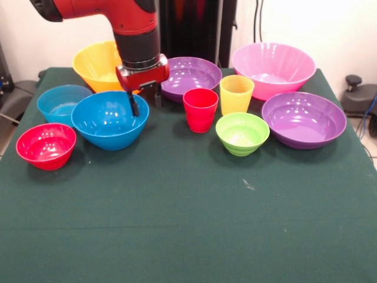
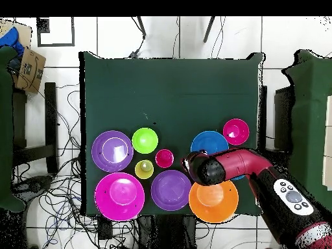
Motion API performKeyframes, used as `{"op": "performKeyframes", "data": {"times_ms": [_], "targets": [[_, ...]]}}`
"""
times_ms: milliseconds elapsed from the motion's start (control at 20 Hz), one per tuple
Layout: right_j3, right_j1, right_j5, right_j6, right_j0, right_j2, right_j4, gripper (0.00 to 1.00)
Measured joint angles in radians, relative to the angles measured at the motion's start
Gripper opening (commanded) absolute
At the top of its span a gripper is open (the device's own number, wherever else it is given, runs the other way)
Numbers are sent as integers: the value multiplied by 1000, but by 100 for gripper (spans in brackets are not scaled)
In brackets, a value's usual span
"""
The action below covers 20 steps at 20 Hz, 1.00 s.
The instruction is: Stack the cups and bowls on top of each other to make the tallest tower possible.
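No brand, label or legible writing is seen on any piece. In the front view, from left to right, a small red bowl [image 1: 46, 145] is set nearest the left edge of the green table [image 1: 188, 224], with a small blue bowl [image 1: 62, 103] behind it and a medium blue bowl [image 1: 110, 119] just beside both. The large yellow bowl [image 1: 97, 65] is partly hidden behind the arm [image 1: 135, 29]. The gripper [image 1: 145, 101] is held over the far rim of the medium blue bowl; two dark fingers [image 1: 134, 105] are seen wide apart, and nothing is gripped. Further right stand a purple bowl [image 1: 191, 76], the red cup [image 1: 200, 109] and the yellow cup [image 1: 236, 94] upright and close together, the lime green bowl [image 1: 242, 134], the large pink bowl [image 1: 273, 69] and a second purple bowl [image 1: 304, 119]. Nothing is stacked; no tower is standing. In the overhead view the gripper is covered by the arm's wrist, and the small blue bowl is hidden too, while a cardboard box [image 2: 27, 70] off the table is shown only there.
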Motion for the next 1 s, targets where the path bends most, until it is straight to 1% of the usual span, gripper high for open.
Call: {"op": "performKeyframes", "data": {"times_ms": [450, 750, 1000], "targets": [[0, 27, 0, 0, -12, 0, 0, 100], [0, 29, 0, 0, -32, 0, 12, 100], [0, 29, 0, 0, -34, 4, 32, 100]]}}
